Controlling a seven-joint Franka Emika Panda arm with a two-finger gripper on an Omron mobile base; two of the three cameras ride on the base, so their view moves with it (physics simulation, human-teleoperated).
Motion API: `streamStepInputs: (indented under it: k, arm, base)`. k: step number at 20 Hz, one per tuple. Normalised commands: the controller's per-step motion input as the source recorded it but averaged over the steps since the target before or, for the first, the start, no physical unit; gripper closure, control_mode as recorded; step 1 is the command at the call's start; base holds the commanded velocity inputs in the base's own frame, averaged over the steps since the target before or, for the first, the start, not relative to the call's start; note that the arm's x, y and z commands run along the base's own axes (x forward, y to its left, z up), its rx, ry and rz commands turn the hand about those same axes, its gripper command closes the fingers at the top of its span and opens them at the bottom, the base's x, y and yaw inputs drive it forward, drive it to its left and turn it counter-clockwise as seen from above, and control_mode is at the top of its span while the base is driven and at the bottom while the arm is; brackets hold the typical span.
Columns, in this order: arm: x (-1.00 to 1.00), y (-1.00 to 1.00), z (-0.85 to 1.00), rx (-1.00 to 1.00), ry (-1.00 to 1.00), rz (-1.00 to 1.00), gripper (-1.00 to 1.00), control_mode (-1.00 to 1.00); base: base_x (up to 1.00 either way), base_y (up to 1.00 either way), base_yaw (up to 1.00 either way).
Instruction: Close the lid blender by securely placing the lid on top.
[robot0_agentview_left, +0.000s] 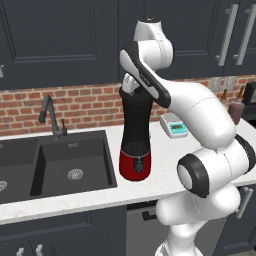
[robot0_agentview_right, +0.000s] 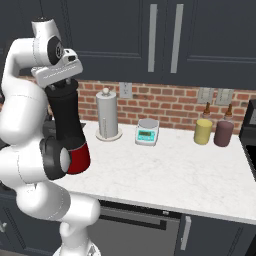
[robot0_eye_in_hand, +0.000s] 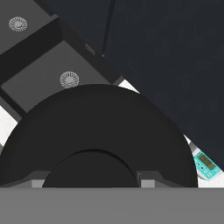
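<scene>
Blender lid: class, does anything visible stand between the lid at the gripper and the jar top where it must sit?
Nothing visible does. The lid sits at the gripper, directly over the blender, with no object between them.

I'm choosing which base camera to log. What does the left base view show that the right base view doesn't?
Left base view alone: the black sink and its faucet. Right base view alone: a paper towel roll. Both: the blender, the kitchen scale, the counter, and the hand at the jar's top.
</scene>
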Motion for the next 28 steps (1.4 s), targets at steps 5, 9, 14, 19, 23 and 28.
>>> streamStepInputs:
  k: [5, 9, 14, 19, 23, 28]
  arm:
    - [-0.01, 0.0, -0.45, 0.0, 0.0, 0.0, 1.0, -1.0]
    - [0.0, 0.0, -0.49, 0.0, 0.0, 0.0, 1.0, -1.0]
    - [0.02, 0.0, -0.27, 0.0, 0.0, 0.0, 1.0, -1.0]
    - [-0.21, 0.0, -0.23, 0.0, -0.03, 0.0, 1.0, -1.0]
    - [-0.38, 0.0, -0.43, 0.0, -0.03, 0.0, 1.0, -1.0]
    - [-0.2, 0.0, -0.45, 0.0, -0.06, 0.01, 1.0, -1.0]
  base:
    - [0.0, 0.0, 0.0]
    - [0.0, 0.0, 0.0]
    - [0.0, 0.0, 0.0]
    - [0.0, 0.0, 0.0]
    - [0.0, 0.0, 0.0]
    - [0.0, 0.0, 0.0]
